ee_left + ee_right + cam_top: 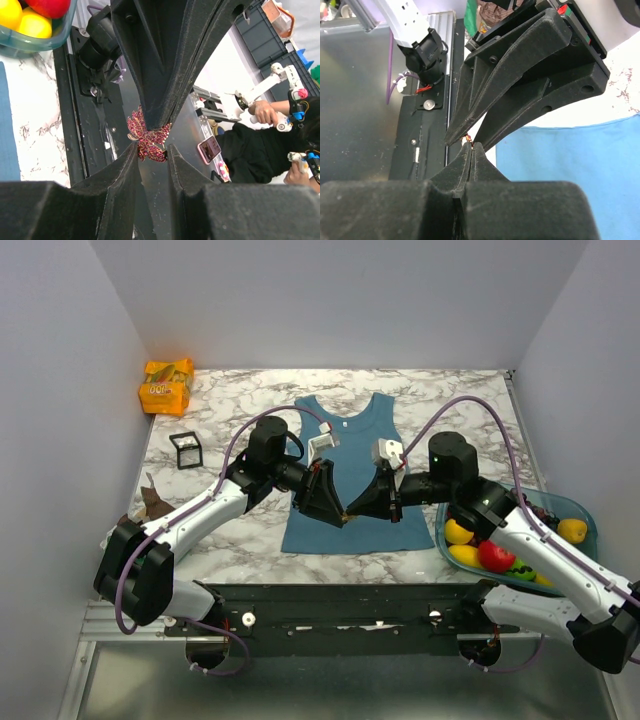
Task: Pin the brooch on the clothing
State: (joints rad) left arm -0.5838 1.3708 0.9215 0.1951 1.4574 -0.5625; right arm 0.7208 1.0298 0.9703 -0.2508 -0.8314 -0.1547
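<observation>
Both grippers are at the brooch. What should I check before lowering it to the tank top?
1. Left gripper on the brooch: ok, one finger on each side of it.
2. Right gripper closed: ok, jaws fully together at the brooch's edge.
3. Right gripper actually holds the pin: cannot tell, too small to see.
4. Pin clasp open: cannot tell, hidden.
5. Brooch over the clothing: ok, above its lower part in the top view.
6. Clothing spread flat: ok wherever it shows; the patch under the grippers is hidden.
</observation>
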